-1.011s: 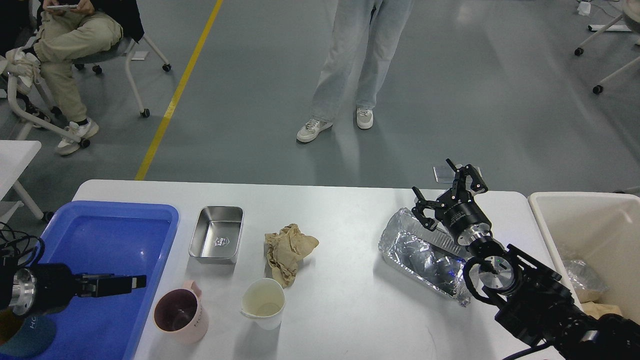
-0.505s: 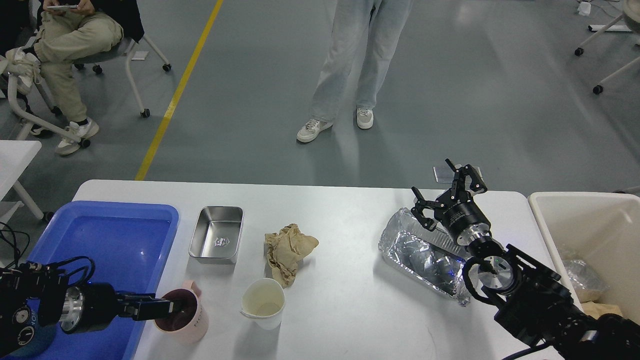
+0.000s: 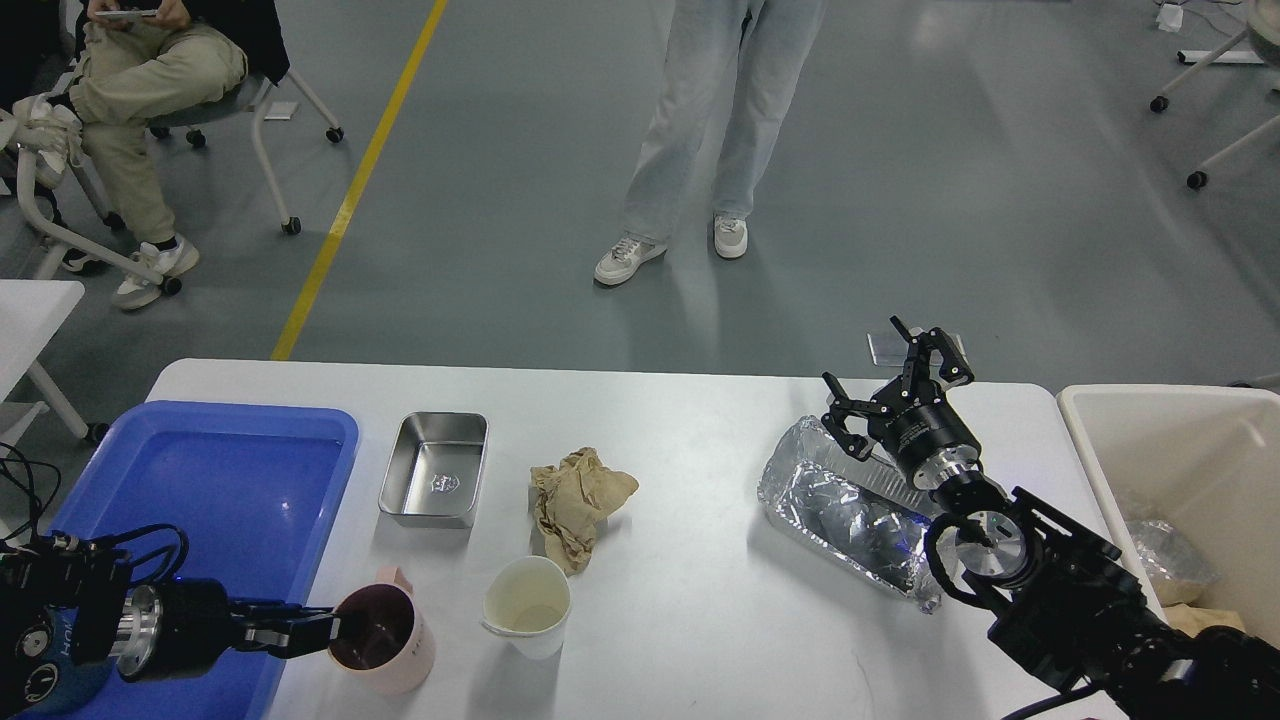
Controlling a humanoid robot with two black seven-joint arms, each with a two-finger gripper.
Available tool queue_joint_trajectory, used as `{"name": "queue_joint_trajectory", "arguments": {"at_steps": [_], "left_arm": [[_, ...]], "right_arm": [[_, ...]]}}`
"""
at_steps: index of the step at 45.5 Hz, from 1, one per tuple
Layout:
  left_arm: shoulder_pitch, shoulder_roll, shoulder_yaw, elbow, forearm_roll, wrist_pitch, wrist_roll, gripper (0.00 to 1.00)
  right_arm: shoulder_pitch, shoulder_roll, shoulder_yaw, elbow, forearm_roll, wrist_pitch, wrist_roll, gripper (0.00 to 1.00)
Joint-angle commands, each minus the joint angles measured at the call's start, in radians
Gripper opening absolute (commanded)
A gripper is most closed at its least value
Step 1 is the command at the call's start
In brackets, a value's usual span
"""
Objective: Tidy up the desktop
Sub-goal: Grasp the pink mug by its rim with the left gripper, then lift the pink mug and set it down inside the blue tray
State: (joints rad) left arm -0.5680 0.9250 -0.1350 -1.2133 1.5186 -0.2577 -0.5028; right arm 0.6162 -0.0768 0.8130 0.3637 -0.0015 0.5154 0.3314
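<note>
Above the desktop [image 3: 690, 620], left fingers [image 3: 335, 628] pinch the pink mug's [image 3: 385, 640] rim; right fingers [image 3: 890, 385] spread.

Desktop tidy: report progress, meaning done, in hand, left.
Done: foil scraps already lie in the bin; the tray holds a blue mug. In hand: the left gripper is at the pink mug's rim; grip not clear. Left on the desktop: steel tin, paper wad, white cup, foil pan under the open right gripper.

The desktop [image 3: 690, 440] carries a blue tray [image 3: 215, 470], steel tin [image 3: 434, 483], crumpled paper [image 3: 577, 500], white cup [image 3: 527, 605], and foil container [image 3: 850, 515].
</note>
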Motion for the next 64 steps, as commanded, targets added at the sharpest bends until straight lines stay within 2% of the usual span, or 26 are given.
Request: {"name": "queue_joint_trajectory", "arguments": {"at_steps": [1, 10, 29, 36, 53, 64], "left_arm": [[-0.003, 0.002, 0.003, 0.000, 0.000, -0.002, -0.022, 0.10], [-0.003, 0.011, 0.003, 0.000, 0.012, -0.005, -0.062, 0.02], [-0.018, 0.100, 0.002, -0.048, 0.012, -0.023, -0.132, 0.02], [-0.024, 0.163, 0.000, -0.086, 0.011, -0.028, -0.140, 0.02], [-0.033, 0.353, -0.015, -0.095, 0.005, -0.005, -0.134, 0.03], [-0.055, 0.367, -0.005, -0.081, 0.003, 0.011, -0.122, 0.04]], "right_arm": [[0.000, -0.001, 0.000, 0.000, 0.000, 0.000, 0.000, 1.00], [0.000, -0.001, 0.000, 0.000, 0.000, 0.000, 0.000, 1.00], [-0.003, -0.001, 0.002, 0.000, 0.000, 0.000, 0.000, 1.00], [-0.003, 0.000, 0.002, 0.000, 0.000, 0.000, 0.000, 1.00], [-0.003, 0.000, 0.002, 0.000, 0.000, 0.002, 0.000, 1.00], [-0.003, 0.000, 0.000, 0.001, 0.000, 0.002, 0.000, 1.00]]}}
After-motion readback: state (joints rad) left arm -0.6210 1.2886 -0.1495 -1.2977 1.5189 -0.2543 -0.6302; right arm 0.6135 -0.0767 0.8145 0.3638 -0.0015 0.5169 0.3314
